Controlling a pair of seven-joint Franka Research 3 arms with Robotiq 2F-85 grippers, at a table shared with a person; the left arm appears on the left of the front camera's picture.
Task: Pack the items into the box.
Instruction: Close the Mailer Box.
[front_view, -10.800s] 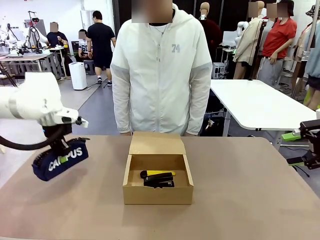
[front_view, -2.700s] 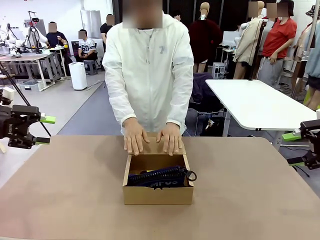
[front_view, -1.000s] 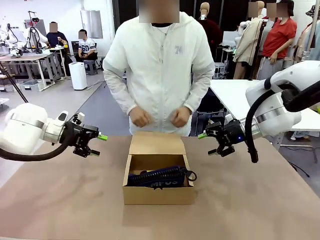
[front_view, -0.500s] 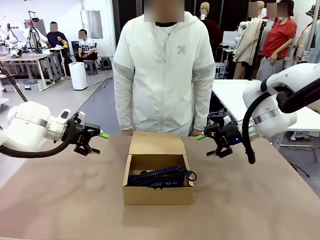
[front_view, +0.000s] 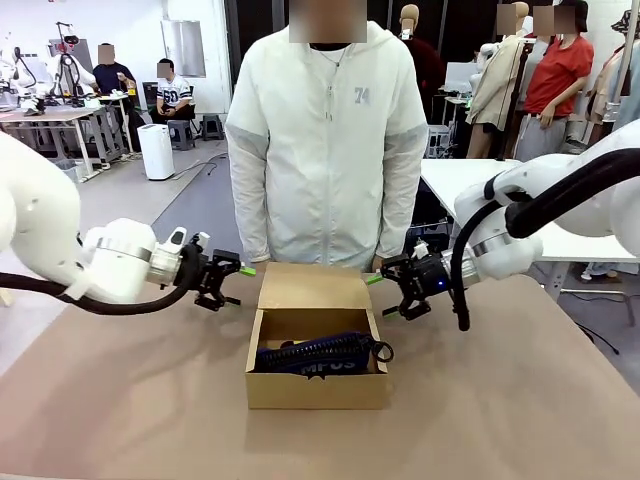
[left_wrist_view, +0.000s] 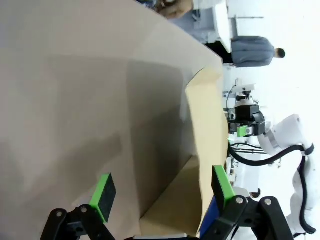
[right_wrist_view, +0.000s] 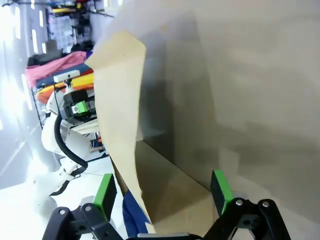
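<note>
The brown table (front_view: 120, 400) carries the scene, with a person (front_view: 325, 150) in a white jacket standing at its 12 o'clock edge, arms hanging down. At the table's middle sits the box (front_view: 315, 388), its flap lid (front_view: 313, 287) standing up from the rim at 12 o'clock. The navy pencil case (front_view: 320, 357) lies inside and covers the 6 o'clock part of the opening, with a bit of something yellow showing behind it. A black loop on the case curls up against the wall at 3 o'clock. The left gripper (front_view: 234, 284) hangs at the box's 10 o'clock and the right gripper (front_view: 386, 296) at its 2 o'clock. Each has its jaws spread wide and holds nothing. In the wrist views each gripper ( (left_wrist_view: 162, 187), (right_wrist_view: 162, 187)) has a side edge of the lid just ahead of its green pads (left_wrist_view: 103, 192), not yet touching. The step in hand looks to be folding the lid down. If one arm pushes ahead of the other, the thin card could twist or crease. A push toward 6 o'clock may simply slide the light box instead of hinging the lid. The case's bulge or its loop could also hold the lid up.
</note>
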